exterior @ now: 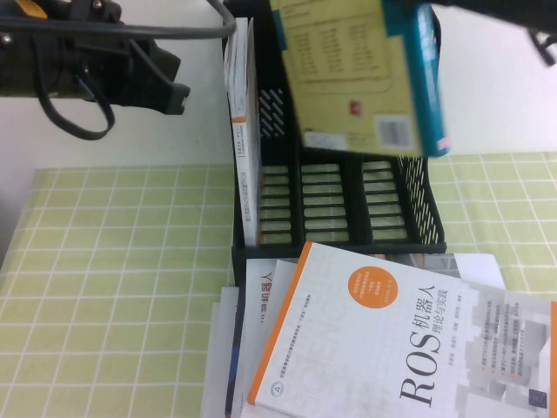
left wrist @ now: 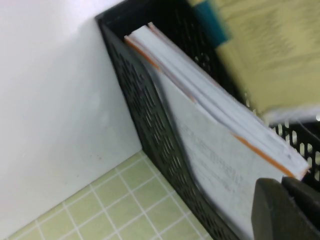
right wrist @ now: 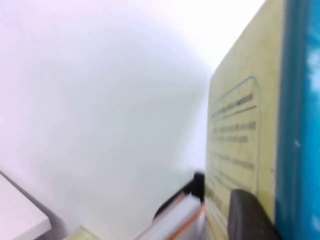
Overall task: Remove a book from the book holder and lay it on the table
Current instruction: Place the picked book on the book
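Note:
The book (exterior: 357, 70), pale yellow with a bright blue spine, hangs tilted in the air above the middle and right compartments of the black book holder (exterior: 339, 200). My right gripper (exterior: 409, 7) holds it by its top edge at the top of the high view. In the right wrist view one of its fingers (right wrist: 247, 217) presses on the yellow cover (right wrist: 240, 130). My left gripper (exterior: 170, 83) hovers left of the holder's top, shut and empty. Its fingers (left wrist: 280, 210) show close to the holder's left wall (left wrist: 150, 115). The table (exterior: 113, 287) is green check cloth.
A thin white book with orange trim (exterior: 244, 131) stands in the holder's left compartment and also shows in the left wrist view (left wrist: 215, 130). The white-and-orange ROS book (exterior: 392, 340) lies on a stack of papers in front of the holder. A white wall rises behind.

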Controlling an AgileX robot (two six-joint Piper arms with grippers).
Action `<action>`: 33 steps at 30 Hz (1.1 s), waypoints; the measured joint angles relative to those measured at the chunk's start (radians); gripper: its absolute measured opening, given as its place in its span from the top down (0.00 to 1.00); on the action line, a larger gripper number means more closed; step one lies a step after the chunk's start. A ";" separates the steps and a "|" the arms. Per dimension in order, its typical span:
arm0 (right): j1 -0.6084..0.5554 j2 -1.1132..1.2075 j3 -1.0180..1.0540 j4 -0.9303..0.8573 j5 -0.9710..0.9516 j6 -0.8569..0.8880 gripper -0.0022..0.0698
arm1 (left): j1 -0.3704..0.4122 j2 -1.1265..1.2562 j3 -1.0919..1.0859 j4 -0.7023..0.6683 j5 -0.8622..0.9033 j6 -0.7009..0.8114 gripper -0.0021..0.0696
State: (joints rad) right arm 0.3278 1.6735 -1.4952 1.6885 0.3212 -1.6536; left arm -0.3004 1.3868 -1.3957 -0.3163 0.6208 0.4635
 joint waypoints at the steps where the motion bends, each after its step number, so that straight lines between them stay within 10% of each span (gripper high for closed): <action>1: -0.016 -0.019 -0.001 -0.018 0.028 0.002 0.67 | 0.000 -0.010 0.000 0.007 0.010 -0.010 0.97; 22: -0.018 -0.309 -0.281 -0.959 0.864 0.390 0.67 | 0.000 -0.317 0.081 0.057 0.388 -0.239 0.97; 33: 0.402 -0.398 -0.272 -1.643 0.915 0.726 0.67 | 0.000 -0.587 0.447 -0.124 0.284 -0.275 0.97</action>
State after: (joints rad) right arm 0.7295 1.2753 -1.7670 0.0458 1.2357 -0.9276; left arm -0.3004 0.7995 -0.9488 -0.4400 0.9048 0.1882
